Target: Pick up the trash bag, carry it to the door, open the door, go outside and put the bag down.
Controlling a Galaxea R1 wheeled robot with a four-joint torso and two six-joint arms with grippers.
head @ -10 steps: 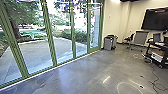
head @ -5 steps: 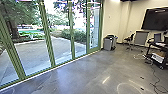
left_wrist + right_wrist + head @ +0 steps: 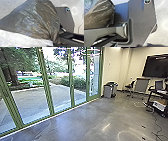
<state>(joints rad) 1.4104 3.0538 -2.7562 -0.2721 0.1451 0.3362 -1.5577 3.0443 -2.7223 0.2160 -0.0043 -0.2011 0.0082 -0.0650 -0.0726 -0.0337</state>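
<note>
View shifted, one dark bag [image 3: 31, 18], one television [image 3: 156, 66]

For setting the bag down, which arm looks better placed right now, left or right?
Probably the left. In its wrist view the bag shows large, its folds drawn into a bunch; the right wrist view has a smaller part, beside the robot's plate. Whether it is gripped, I cannot tell.

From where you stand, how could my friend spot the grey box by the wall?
Follow the big green-framed glass wall to its far right end. Just past it, on the floor by the pale wall, stands the grey box. It has a dark top and solid sides, unlike the chair next along.
</note>
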